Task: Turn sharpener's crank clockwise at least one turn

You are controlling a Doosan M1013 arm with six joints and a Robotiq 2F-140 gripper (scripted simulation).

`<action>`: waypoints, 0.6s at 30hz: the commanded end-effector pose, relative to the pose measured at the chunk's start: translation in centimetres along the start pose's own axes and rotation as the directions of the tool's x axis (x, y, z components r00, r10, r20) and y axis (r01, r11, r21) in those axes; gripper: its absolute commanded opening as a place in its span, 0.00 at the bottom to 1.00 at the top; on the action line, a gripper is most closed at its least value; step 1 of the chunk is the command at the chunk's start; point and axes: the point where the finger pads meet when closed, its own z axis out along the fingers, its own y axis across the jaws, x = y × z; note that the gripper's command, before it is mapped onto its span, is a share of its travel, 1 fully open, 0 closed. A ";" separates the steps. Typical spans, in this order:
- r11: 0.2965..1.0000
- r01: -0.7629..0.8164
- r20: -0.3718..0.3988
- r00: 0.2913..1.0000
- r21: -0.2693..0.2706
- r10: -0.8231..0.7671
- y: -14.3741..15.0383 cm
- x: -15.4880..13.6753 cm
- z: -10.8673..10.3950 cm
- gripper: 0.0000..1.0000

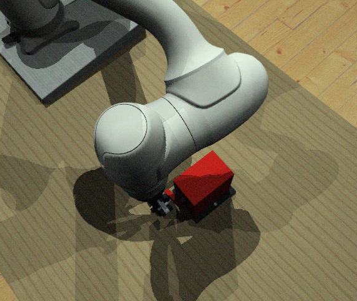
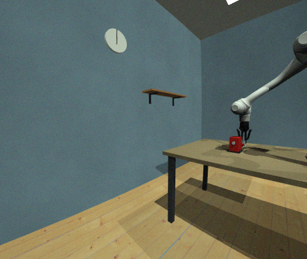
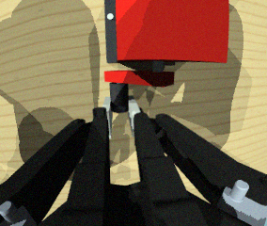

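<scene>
Pincer [image 1: 162, 206] pointed straight down in the top view, mostly hidden under the arm's [image 1: 184, 97] bulky wrist, with only its dark fingers showing beside the crank end of the red sharpener [image 1: 204, 184]. A short red crank [image 1: 169, 193] stuck out of that end toward the pincer, and the sharpener body lay beyond it on a dark base [image 1: 227, 198] fixed to the desk [image 1: 301, 194].

From the exterior view the pincer [image 2: 244, 136] hung vertical from the wrist, just beside the sharpener [image 2: 235, 143] and near the desk [image 2: 203, 156]. The knob could not be made out at that range.

In the wrist view the pincer [image 3: 121, 109] was nearly shut, its two pale fingertips pressing either side of the dark knob [image 3: 117, 94]. The grip looked like it sat near the knob's free end. The knob ran straight ahead of the fingers to the crank [image 3: 139, 77], which lay crosswise against the sharpener [image 3: 171, 13] face.

The coming move seemed to turn on one thing. The knob's long axis ran level, parallel to the crank shaft and across the fingers' closing line. The pincer would therefore have to carry it round a vertical circle facing the sharpener's end, keeping both sides pressed. How far round the knob stood could not be told.
</scene>
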 end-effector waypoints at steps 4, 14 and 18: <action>1.000 0.000 0.000 1.000 0.000 0.000 -0.8 0.0 -1.0 0.00; 1.000 0.000 0.000 1.000 0.000 0.000 -1.4 0.0 -2.4 0.00; 1.000 0.000 0.000 1.000 0.000 0.000 -1.5 0.0 -2.8 0.00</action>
